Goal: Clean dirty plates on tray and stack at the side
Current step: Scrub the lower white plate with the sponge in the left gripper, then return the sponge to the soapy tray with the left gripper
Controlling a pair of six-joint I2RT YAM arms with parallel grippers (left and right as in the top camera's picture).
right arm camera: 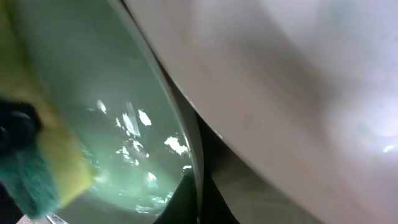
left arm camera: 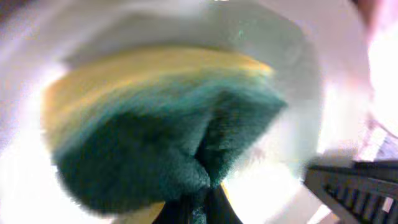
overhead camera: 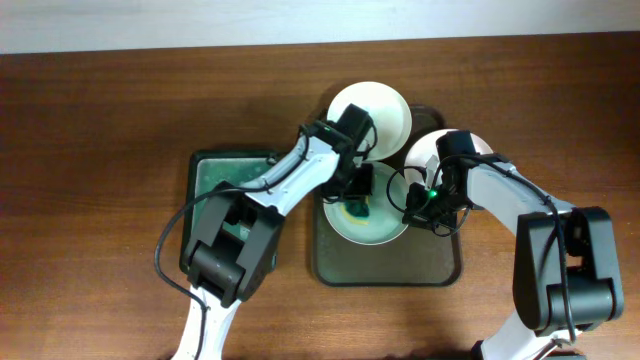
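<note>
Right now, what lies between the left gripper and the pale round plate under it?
A yellow-and-green sponge, resting on the plate; the left wrist view shows it.

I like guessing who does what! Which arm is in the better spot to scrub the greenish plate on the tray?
Left, probably. The left tool grips the sponge, which rests on that plate. The right tool sits at the plate's rim, with no sponge.
</note>
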